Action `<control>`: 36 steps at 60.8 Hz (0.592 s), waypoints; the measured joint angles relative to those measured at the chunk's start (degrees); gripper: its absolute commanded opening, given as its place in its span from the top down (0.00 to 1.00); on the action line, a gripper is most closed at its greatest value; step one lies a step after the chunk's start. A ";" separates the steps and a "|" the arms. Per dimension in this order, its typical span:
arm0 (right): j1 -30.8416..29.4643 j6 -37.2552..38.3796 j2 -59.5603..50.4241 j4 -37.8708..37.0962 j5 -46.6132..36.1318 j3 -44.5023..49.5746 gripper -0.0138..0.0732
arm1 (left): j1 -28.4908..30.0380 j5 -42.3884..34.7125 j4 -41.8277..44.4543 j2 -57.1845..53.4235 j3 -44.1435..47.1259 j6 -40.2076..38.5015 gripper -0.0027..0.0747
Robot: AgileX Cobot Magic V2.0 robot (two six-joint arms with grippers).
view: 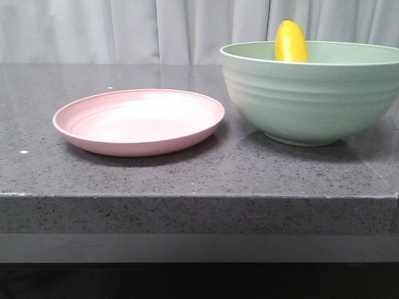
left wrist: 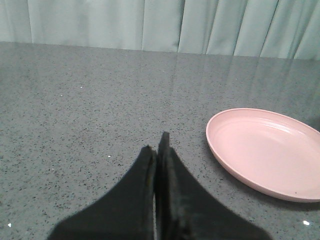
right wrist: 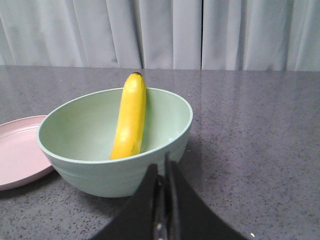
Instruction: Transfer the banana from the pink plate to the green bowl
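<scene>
The banana (right wrist: 129,118) stands inside the green bowl (right wrist: 150,150), leaning steeply against the inner wall, its dark tip poking above the far rim and its lower end down in the bowl. The bowl sits on the speckled grey worktop (right wrist: 250,140). Just beside the bowl lies the pink plate (right wrist: 20,150), only partly in view, its surface bare where visible. The right hand (right wrist: 162,167) hovers near the bowl's rim on the camera's side, its two dark fingers pressed together with nothing between them. A pale curtain (right wrist: 165,32) hangs behind the worktop.
</scene>
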 measured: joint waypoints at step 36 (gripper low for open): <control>0.00 0.00 0.00 0.00 0.00 0.00 0.91 | 9.27 -3.59 0.38 -12.00 16.68 0.00 0.99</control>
